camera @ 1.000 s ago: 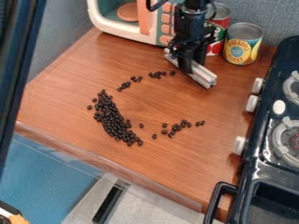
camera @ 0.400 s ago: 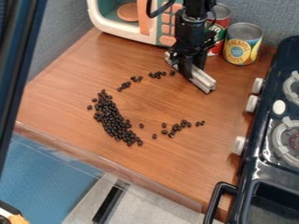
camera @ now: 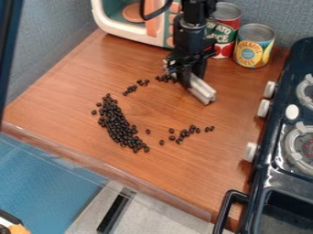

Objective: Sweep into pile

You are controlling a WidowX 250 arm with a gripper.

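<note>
The black gripper [camera: 186, 82] hangs down over the upper middle of the wooden counter, shut on a light grey bar-shaped sweeping tool [camera: 201, 89] that slants from upper left to lower right. Dark beans [camera: 118, 123] form a dense elongated band left of centre. A thin string of beans [camera: 131, 87] curves from the band's top toward the gripper, its far end partly hidden by the tool and fingers. Another loose scatter of beans [camera: 184, 133] lies right of the band's lower end, below the tool.
A toy microwave [camera: 131, 23] stands at the back left. Two cans, a red one [camera: 224, 31] and a yellow one [camera: 254, 46], stand at the back right. Along the right side is a dark toy stove [camera: 287, 137] with white knobs. The wooden counter [camera: 202, 178] ends at a lower-left front edge.
The gripper has shifted left and slightly down with the tool, whose left part now comes up to the upper string of beans. No beans have visibly moved.
</note>
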